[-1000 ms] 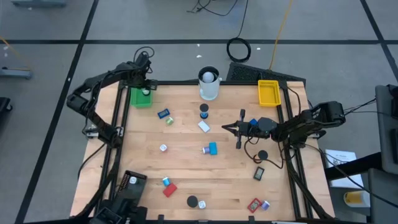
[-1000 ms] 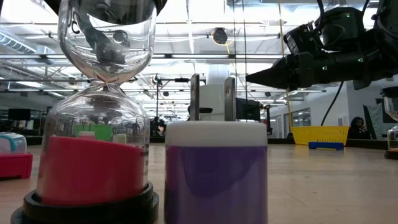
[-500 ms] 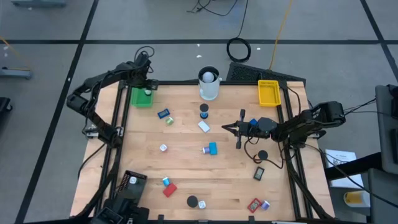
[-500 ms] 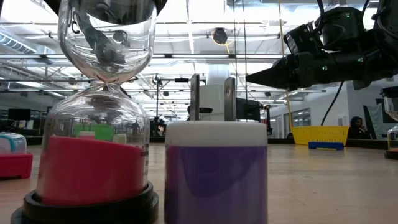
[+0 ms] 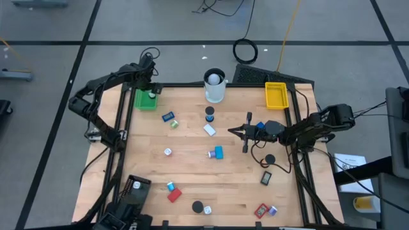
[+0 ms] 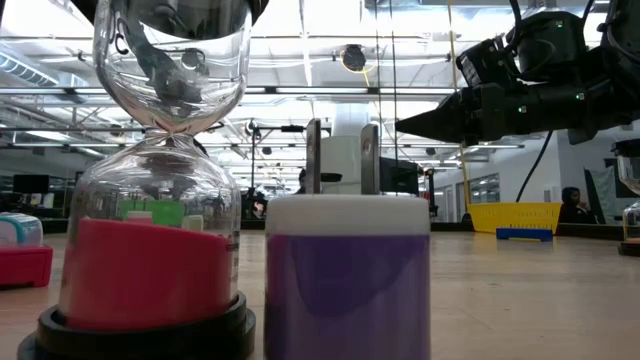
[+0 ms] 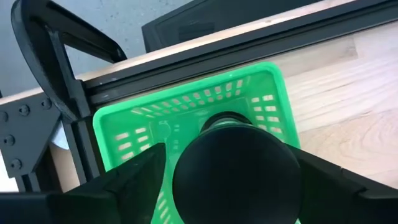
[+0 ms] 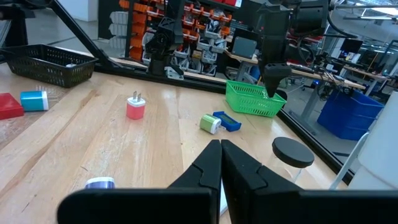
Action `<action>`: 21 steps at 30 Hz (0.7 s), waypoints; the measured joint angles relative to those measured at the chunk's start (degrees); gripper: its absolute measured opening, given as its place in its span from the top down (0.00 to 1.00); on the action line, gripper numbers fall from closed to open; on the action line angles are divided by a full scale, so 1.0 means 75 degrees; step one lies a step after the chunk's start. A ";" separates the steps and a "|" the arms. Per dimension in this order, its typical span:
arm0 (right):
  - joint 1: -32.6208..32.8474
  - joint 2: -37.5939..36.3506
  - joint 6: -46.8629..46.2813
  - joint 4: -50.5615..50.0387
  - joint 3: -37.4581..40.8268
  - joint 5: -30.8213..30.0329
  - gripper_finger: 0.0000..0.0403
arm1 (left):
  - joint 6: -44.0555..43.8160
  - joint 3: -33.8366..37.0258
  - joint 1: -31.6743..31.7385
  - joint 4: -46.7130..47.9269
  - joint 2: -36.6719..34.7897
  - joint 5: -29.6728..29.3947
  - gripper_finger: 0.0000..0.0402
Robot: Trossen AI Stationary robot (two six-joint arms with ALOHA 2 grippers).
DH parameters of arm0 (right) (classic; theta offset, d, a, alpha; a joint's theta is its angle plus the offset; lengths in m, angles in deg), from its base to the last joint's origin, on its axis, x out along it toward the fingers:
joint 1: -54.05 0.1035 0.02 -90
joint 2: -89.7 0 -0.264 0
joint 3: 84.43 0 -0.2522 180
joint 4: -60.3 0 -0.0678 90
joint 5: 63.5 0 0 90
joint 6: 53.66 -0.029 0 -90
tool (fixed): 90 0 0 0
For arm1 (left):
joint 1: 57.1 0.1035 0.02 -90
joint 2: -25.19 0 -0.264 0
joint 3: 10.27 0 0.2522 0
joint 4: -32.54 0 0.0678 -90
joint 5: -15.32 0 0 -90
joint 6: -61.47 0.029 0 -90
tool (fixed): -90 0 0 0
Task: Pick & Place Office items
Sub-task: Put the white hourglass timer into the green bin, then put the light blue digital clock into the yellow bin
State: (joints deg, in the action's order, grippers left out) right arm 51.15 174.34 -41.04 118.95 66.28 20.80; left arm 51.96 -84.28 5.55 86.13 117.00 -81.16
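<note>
My left gripper (image 5: 151, 89) hangs over the green tray (image 5: 144, 101) at the table's far left corner, opening around a black round cap (image 7: 236, 168). My right gripper (image 5: 231, 131) hovers over the table's right half with its fingers shut and empty, pointing toward the left edge; the low view shows it well above the tabletop (image 6: 402, 125). Small items lie scattered on the wood: a blue block (image 5: 168, 117), a black roll (image 5: 209, 114), a white piece (image 5: 209, 130), a blue block (image 5: 218, 153), a red block (image 5: 174, 195) and a black cap (image 5: 270, 160). My left gripper releases the black round cap between its two fingers, one on each side of its rim (image 7: 186, 171). The fingers come from above, pointing down. The cap is inside the green tray (image 7: 149, 134).
A tall white cup (image 5: 215, 86) and a yellow tray stand along the far edge, and a black tray at the near left corner. An hourglass with red sand (image 6: 150, 200) and a purple cylinder (image 6: 348, 280) stand at the near edge. More small pieces lie near the front.
</note>
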 joint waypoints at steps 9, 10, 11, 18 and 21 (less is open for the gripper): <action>0.0000 0.0000 0.0003 0.0002 0.0000 0.0000 1.00 | 0.0635 0.0000 0.0000 0.0104 -0.0738 -0.0003 0.15; 0.0000 0.0000 0.0003 0.0000 0.0000 0.0000 1.00 | 0.0670 0.0000 0.0000 0.0096 -0.0902 0.0003 0.15; 0.0000 0.0000 0.0003 0.0000 0.0000 -0.0001 1.00 | 0.0735 0.0000 0.0000 0.0096 -0.1091 0.0027 0.14; 0.0000 0.0000 0.0003 -0.0001 0.0000 -0.0003 1.00 | 0.1530 0.0004 -0.0165 0.0589 -0.2394 0.0841 0.21; 0.0000 0.0000 0.0003 -0.0001 0.0000 -0.0003 1.00 | 0.2058 0.0365 -0.0595 0.0362 -0.3151 0.0956 0.32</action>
State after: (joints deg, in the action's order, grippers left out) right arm 51.15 174.34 -41.02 118.95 66.28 20.78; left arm 67.40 -81.54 1.09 88.84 93.36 -73.99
